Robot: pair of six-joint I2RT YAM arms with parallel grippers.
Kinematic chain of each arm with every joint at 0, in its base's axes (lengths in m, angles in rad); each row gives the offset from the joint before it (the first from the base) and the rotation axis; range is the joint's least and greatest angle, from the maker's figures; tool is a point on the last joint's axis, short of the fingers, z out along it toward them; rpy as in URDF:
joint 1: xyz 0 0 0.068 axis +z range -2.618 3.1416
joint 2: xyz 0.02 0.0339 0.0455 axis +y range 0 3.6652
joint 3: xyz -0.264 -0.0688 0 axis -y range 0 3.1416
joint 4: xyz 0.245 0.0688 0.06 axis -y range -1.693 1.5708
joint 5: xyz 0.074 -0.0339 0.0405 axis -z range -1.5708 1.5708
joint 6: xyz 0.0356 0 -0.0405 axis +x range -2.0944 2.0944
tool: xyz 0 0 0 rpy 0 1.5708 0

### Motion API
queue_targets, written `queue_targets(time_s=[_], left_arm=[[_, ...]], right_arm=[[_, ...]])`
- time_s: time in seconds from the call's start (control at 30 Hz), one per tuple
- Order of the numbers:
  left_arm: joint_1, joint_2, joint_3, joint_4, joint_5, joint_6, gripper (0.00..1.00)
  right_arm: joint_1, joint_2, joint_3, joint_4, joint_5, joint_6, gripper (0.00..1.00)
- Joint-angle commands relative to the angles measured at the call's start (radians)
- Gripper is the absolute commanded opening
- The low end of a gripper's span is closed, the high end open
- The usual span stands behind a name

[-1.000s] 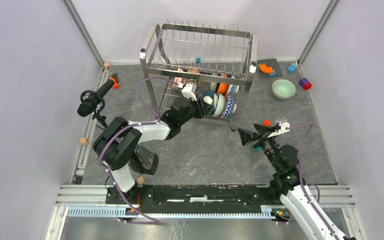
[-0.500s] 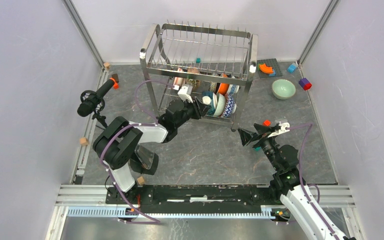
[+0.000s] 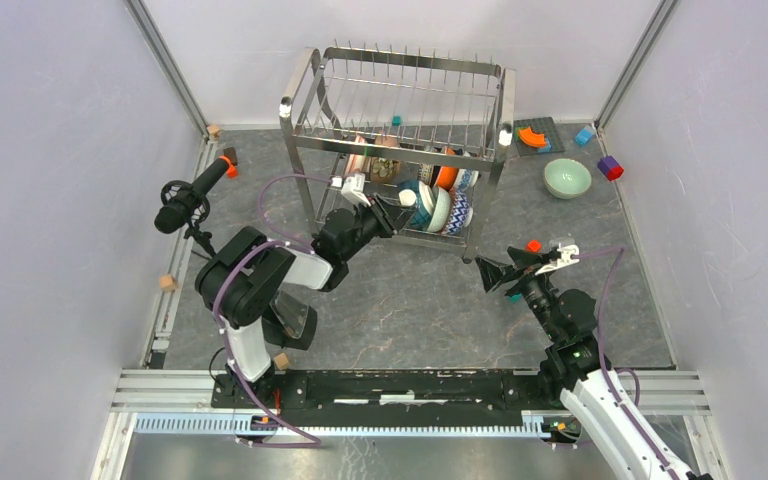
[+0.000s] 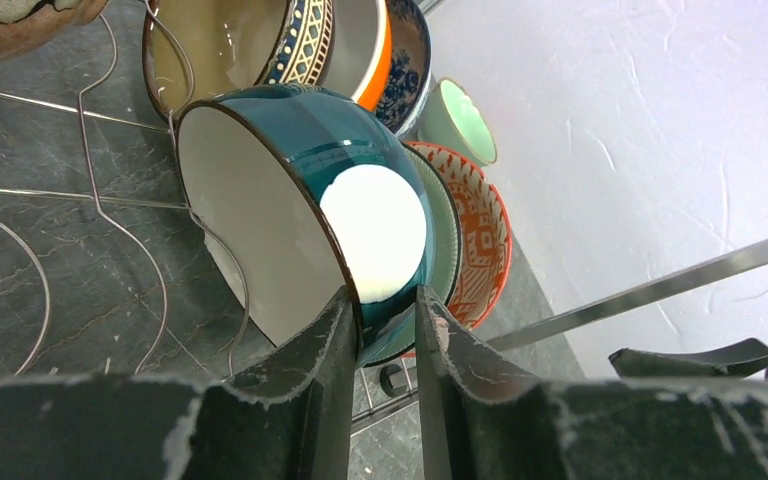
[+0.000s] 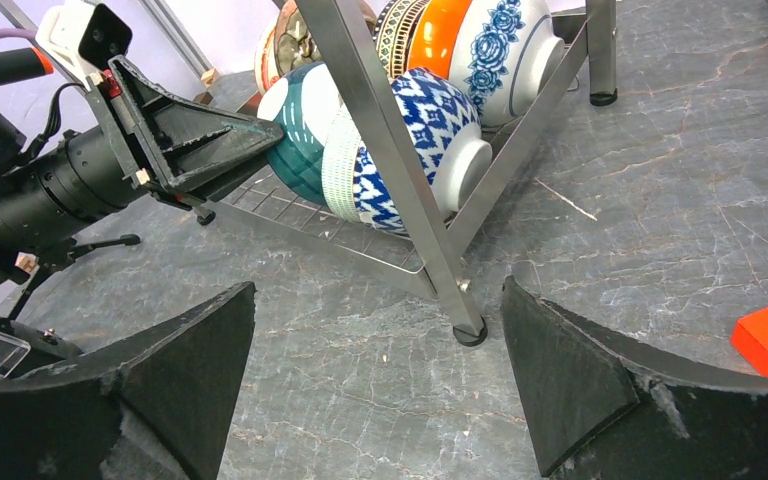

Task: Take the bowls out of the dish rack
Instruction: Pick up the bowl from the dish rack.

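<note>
On the dish rack's (image 3: 397, 150) lower tier, the left end effector (image 4: 385, 305) pinches the teal bowl (image 4: 300, 130) by its rim; the right end effector (image 5: 378, 300) hangs spread wide. One pale green bowl (image 3: 567, 178) sits on the counter (image 3: 410, 300); several others remain racked, so unloading appears barely begun.

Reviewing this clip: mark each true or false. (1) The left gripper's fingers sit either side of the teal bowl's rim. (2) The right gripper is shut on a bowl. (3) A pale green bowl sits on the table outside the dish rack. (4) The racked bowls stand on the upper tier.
1. True. The left gripper has one finger inside and one outside the rim of the teal bowl.
2. False. The right gripper is open and holds nothing.
3. True. The pale green bowl sits on the table, right of the dish rack.
4. False. They stand on the lower tier.
</note>
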Motion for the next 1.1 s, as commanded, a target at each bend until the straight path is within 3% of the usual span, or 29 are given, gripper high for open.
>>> queue_targets(time_s=[0.0, 0.57, 1.07], left_arm=[[0.021, 0.008, -0.011, 0.225, 0.031, -0.129, 0.02], [0.042, 0.008, -0.029, 0.385, -0.008, -0.266, 0.02], [0.056, -0.077, -0.026, 0.386, -0.025, -0.28, 0.02]], right_arm=[[-0.001, 0.002, -0.006, 0.043, -0.006, 0.002, 0.97], [0.0, 0.002, -0.002, 0.038, -0.01, 0.003, 0.97], [-0.001, -0.013, 0.001, 0.022, -0.008, 0.003, 0.97]])
